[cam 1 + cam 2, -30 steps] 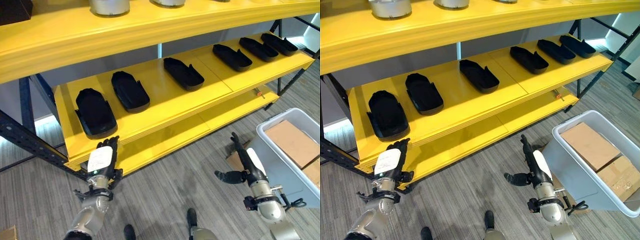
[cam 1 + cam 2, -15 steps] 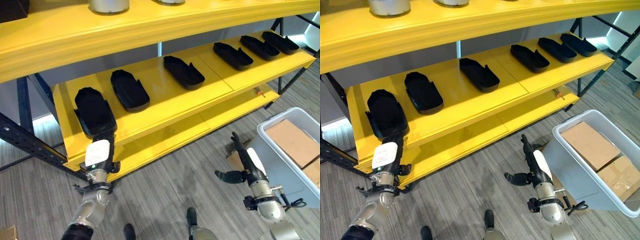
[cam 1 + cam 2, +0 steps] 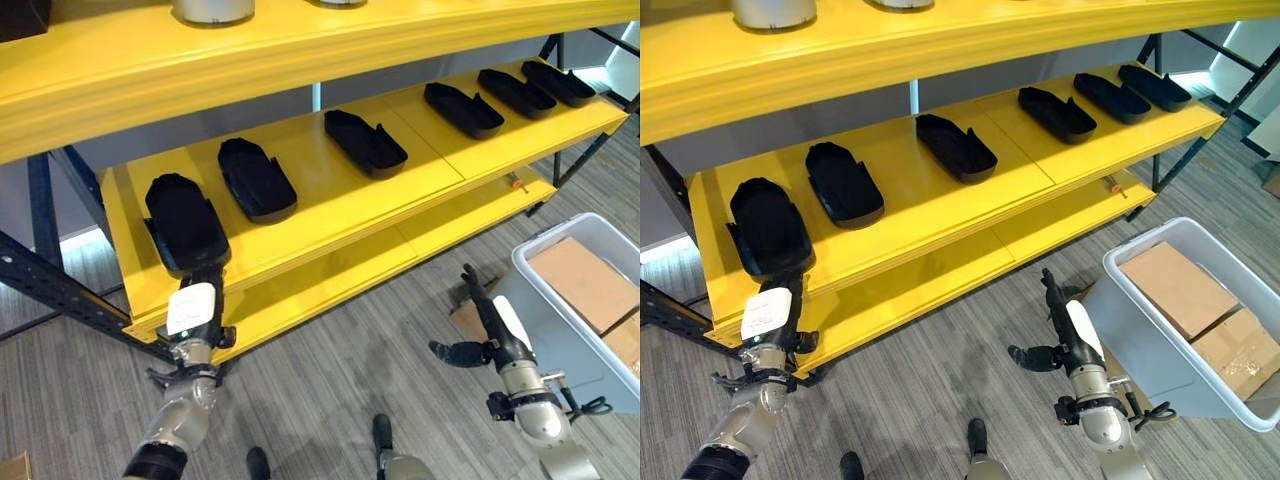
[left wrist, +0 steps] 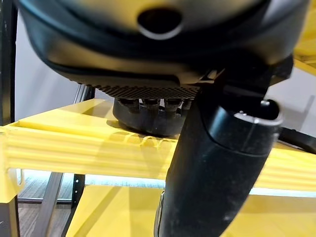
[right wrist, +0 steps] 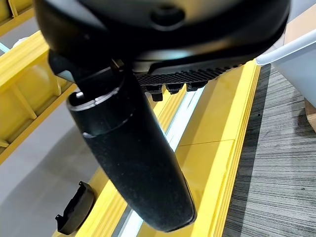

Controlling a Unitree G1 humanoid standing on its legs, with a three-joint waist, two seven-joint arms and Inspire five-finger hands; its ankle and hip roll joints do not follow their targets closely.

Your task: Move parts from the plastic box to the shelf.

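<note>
There were six black parts on the middle level of the yellow shelf (image 3: pixel 330 205): the first part (image 3: pixel 186 222) at the far left, the second part (image 3: pixel 257 178) next to it, the third part (image 3: pixel 365 143) near the middle, and then the fourth part (image 3: pixel 463 110), the fifth part (image 3: pixel 516 93) and the sixth part (image 3: pixel 558 84) toward the right end. One grey plastic box (image 3: pixel 540 300) stood on the floor at the right, and two cardboard pieces (image 3: pixel 1180 288) lay inside it. On the top level, two silver round containers (image 3: pixel 212 11) could be seen in part. Two robot hands were in view, the left hand (image 3: pixel 193 310) and the right hand (image 3: pixel 480 325).
</note>
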